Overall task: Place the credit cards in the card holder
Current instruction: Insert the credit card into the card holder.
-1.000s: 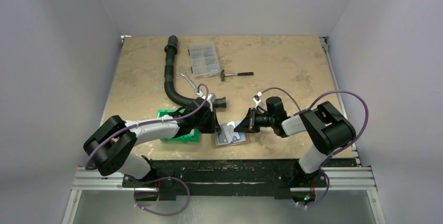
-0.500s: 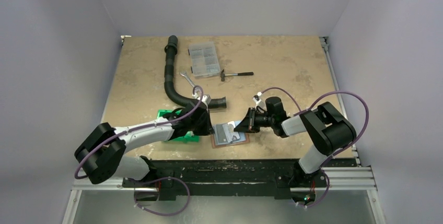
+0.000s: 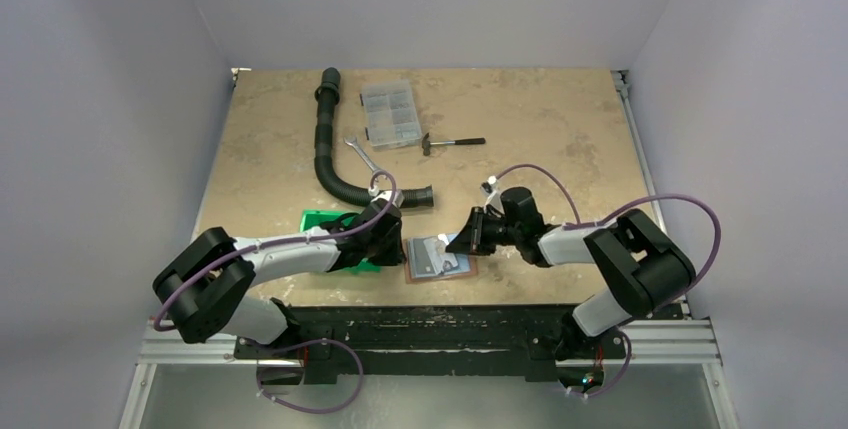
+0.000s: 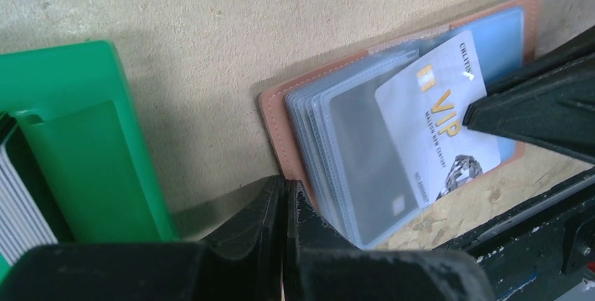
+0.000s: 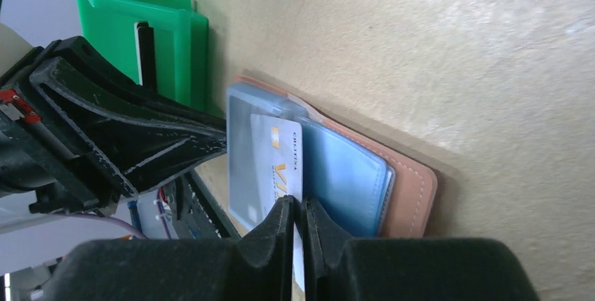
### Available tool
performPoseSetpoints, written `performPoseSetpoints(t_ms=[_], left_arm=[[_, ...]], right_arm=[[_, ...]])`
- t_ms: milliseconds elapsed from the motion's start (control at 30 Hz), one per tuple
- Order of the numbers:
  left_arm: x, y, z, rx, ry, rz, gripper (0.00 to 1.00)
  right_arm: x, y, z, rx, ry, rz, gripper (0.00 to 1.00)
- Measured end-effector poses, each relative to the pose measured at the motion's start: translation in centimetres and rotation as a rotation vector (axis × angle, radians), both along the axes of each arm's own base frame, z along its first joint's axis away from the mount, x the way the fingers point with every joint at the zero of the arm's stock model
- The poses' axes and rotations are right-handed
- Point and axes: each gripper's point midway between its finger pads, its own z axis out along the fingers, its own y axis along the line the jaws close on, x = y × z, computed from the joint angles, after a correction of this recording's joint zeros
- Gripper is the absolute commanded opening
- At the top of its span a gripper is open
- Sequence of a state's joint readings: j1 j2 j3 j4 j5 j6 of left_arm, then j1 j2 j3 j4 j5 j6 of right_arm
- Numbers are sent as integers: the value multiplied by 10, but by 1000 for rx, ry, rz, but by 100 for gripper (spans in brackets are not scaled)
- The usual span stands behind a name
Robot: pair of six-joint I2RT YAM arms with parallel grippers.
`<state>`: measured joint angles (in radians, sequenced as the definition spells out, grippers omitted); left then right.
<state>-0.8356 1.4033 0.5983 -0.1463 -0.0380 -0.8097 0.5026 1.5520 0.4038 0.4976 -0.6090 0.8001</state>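
The card holder [image 3: 438,261] lies open near the table's front edge, with a reddish-brown cover [image 4: 273,125] and clear and blue pockets [image 5: 351,175]. A white VIP credit card [image 4: 435,115] lies slanted on the pockets, partly inside one. My right gripper [image 5: 297,206] reaches in from the right [image 3: 463,242]. Its jaws stand a narrow slit apart with the card's [image 5: 277,161] near edge between them. My left gripper [image 4: 285,185] is nearly shut, its tips pinching the holder's left edge [image 3: 400,246]. Beside it, more cards [image 4: 21,203] stand in the green bin [image 3: 335,239].
At the back lie a black corrugated hose [image 3: 325,144], a clear compartment box [image 3: 390,114], a wrench [image 3: 362,157] and a small hammer [image 3: 452,141]. The table's front rail [image 3: 430,314] runs just below the holder. The green bin [image 5: 161,41] stands close to the holder's left side.
My left gripper has pulled back left from over the holder to its left edge and closed. The right arm has stretched slightly further left, with the card still between its fingers.
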Motion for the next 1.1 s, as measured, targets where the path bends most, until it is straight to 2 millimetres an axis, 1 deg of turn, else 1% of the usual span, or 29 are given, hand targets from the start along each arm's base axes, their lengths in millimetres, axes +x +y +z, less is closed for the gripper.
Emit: performPoseSetpoints(t_ms=[167,300,400,500,633,1000,1100], left_arm=[[-1,-4,0,-9,-13,6,0],[-4,-13,1,-28,-19,-3,0],[-7,-21,1,-43,-23,-16,0],[-9,-24,1,-48,-23,-20,0],[-9,-24,1,-47,-23,-14,0],[-9,-24,1,-33,-27,-14,0],[-9,-24,1,-26,-22,-14,0]], right_arm=[[-4,11,10,-14,-33,-10,0],[0,14,15,-10,-36,-54,0],[1,12,13,-9,-19,-93,0],[-2,13,10,-12,-7,-115,0],[-2,16,12,-2,-29,-109,1],[-5,24,16,29,-109,-8,5],[-7,26,15,39,-126,23,10]])
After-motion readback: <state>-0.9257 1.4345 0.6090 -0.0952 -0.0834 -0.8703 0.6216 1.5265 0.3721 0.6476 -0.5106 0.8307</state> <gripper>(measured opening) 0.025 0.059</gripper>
